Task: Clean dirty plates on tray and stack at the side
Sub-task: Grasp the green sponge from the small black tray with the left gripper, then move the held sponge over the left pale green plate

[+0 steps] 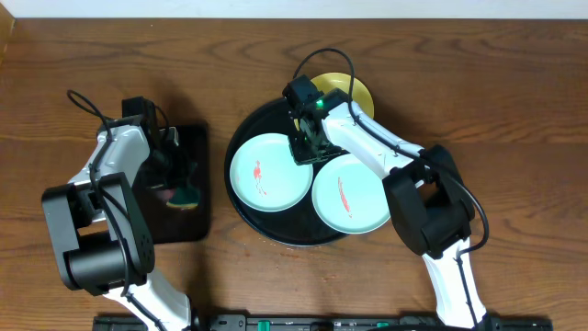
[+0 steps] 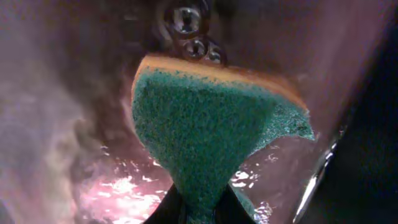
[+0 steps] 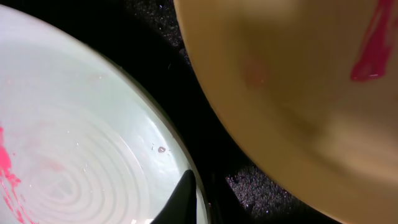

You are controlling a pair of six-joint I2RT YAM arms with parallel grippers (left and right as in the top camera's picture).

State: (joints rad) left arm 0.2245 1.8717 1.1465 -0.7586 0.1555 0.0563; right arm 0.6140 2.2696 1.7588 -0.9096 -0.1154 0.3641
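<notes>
The round black tray [image 1: 242, 136] holds two mint plates, one on the left [image 1: 269, 172] and one on the right [image 1: 351, 196], both with red smears. A pale yellow plate [image 1: 355, 90] rests at the tray's back rim. My right gripper [image 1: 308, 145] hangs low between the left mint plate and the yellow one. In the right wrist view one finger [image 3: 182, 202] lies over the mint plate's [image 3: 81, 137] rim, and the red-smeared yellow plate [image 3: 298, 93] fills the upper right. Its other finger is lost against the black tray [image 3: 205, 81]. My left gripper [image 2: 200, 210] is shut on a green-and-orange sponge [image 2: 205, 118].
A smaller rectangular black tray [image 1: 188, 225] lies at the left, under the left gripper [image 1: 180, 176] and the sponge [image 1: 186, 196]. Both arms' bases stand at the table's front edge. Bare wooden table runs along the back and far right.
</notes>
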